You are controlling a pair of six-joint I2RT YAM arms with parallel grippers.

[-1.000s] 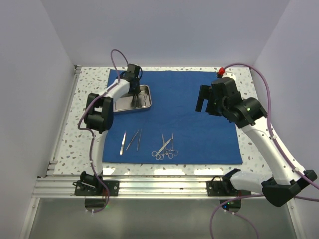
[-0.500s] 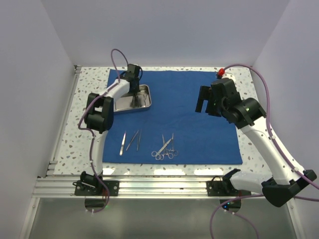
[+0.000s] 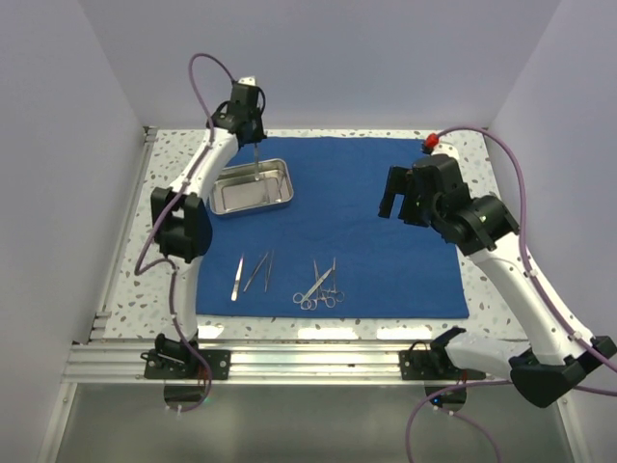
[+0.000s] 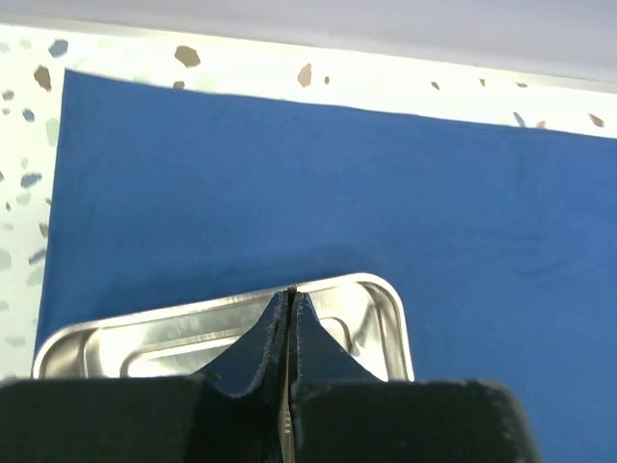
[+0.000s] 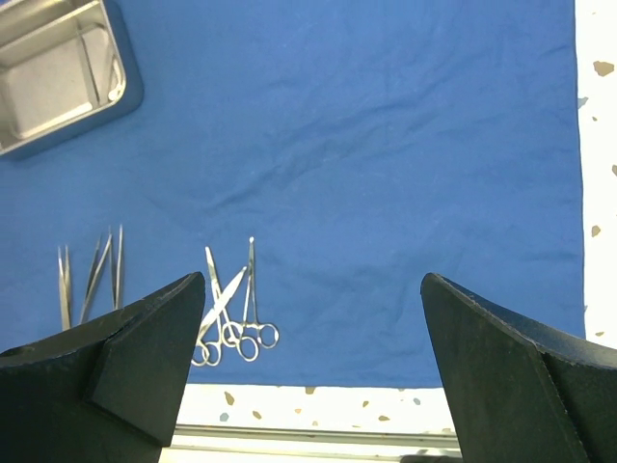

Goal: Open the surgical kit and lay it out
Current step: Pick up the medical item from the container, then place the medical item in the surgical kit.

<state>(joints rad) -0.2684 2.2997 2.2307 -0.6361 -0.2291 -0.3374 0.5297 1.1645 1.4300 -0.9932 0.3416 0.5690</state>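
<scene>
The royal-blue cloth lies spread flat on the table. The steel tray sits on its far left corner. My left gripper is raised above the tray's far edge, shut on a slim silver instrument that hangs down toward the tray. In the left wrist view the fingers are pressed together on the thin steel blade over the tray. Tweezers and ring-handled clamps lie on the cloth's near part. My right gripper hovers open and empty over the cloth's right half.
The speckled tabletop borders the cloth on all sides. White walls enclose the table at the back and sides. An aluminium rail runs along the near edge. The right wrist view shows the clamps, the tweezers and the tray.
My left gripper has risen from inside the tray and moved toward the back, carrying a slim silver instrument up with it. The right arm has barely moved.
</scene>
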